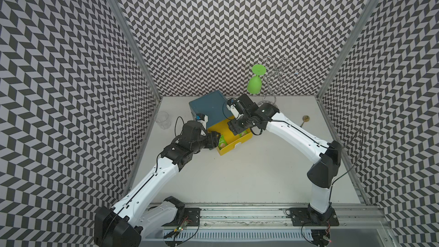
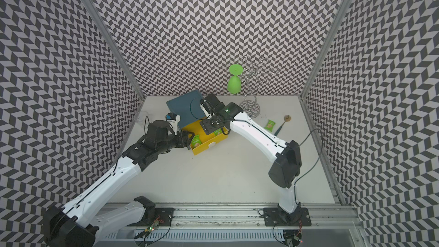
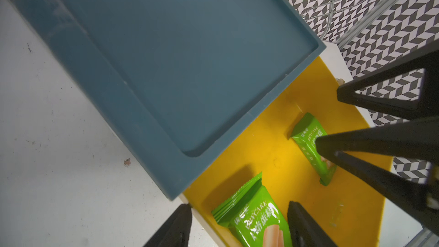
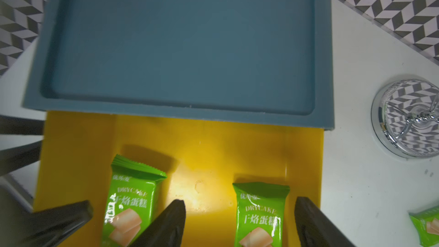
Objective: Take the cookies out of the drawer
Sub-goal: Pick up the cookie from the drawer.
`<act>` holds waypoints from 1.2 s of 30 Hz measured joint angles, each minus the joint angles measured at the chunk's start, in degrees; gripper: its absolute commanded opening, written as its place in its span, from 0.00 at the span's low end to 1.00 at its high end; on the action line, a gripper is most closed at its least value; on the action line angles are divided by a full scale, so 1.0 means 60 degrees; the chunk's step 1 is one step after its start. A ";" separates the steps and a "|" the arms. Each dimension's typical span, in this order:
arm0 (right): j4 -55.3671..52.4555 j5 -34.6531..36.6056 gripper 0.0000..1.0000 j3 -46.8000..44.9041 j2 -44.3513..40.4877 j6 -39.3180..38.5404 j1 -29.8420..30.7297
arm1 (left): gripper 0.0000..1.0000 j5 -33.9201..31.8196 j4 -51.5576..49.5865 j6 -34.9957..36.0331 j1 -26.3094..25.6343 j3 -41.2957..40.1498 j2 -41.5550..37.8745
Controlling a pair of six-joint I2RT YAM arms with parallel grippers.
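STEP: grasp | right end effector open astride a cookie: lower, then close | left end effector open, one finger seemingly outside drawer wall: shift inward first

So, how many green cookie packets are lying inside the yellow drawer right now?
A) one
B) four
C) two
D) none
C: the right wrist view shows one green packet and a second packet on the floor of the yellow drawer, while a third packet lies outside on the table.
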 measured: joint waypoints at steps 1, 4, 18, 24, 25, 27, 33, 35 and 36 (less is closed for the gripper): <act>-0.0149 0.0087 0.76 0.0211 0.0171 0.0000 0.0000 | 0.68 0.0011 0.0018 0.0000 0.0000 -0.0004 0.0011; -0.0576 0.0346 0.76 0.0630 0.0590 -0.0011 0.0000 | 0.68 0.0076 0.0131 0.0000 0.0000 -0.0018 0.0058; -0.1166 0.0488 0.71 0.0630 0.1158 -0.0069 -0.0084 | 0.68 0.0219 0.0361 0.0029 0.0000 -0.0069 0.0124; -0.1082 0.0339 0.56 0.0630 0.1242 -0.0175 -0.0182 | 0.68 0.0219 0.0361 0.0044 0.0044 -0.0069 0.0124; -0.1042 0.0299 0.52 0.0630 0.1290 -0.0204 -0.0193 | 0.69 0.0222 0.0364 0.0047 0.0062 -0.0069 0.0124; -0.0951 0.0200 0.43 0.0630 0.1348 -0.0208 -0.0197 | 0.68 0.0226 0.0361 0.0047 0.0062 -0.0069 0.0124; -0.0860 0.0022 0.33 0.0681 0.1355 -0.0211 -0.0193 | 0.68 0.0233 0.0361 0.0084 0.0062 -0.0069 0.0124; -0.0863 0.0022 0.27 0.0703 0.1355 -0.0211 -0.0189 | 0.69 0.0229 0.0361 0.0102 0.0062 -0.0069 0.0124; -0.0852 0.0022 0.21 0.0707 0.1355 -0.0237 -0.0186 | 0.68 0.0229 0.0361 0.0109 0.0062 -0.0069 0.0124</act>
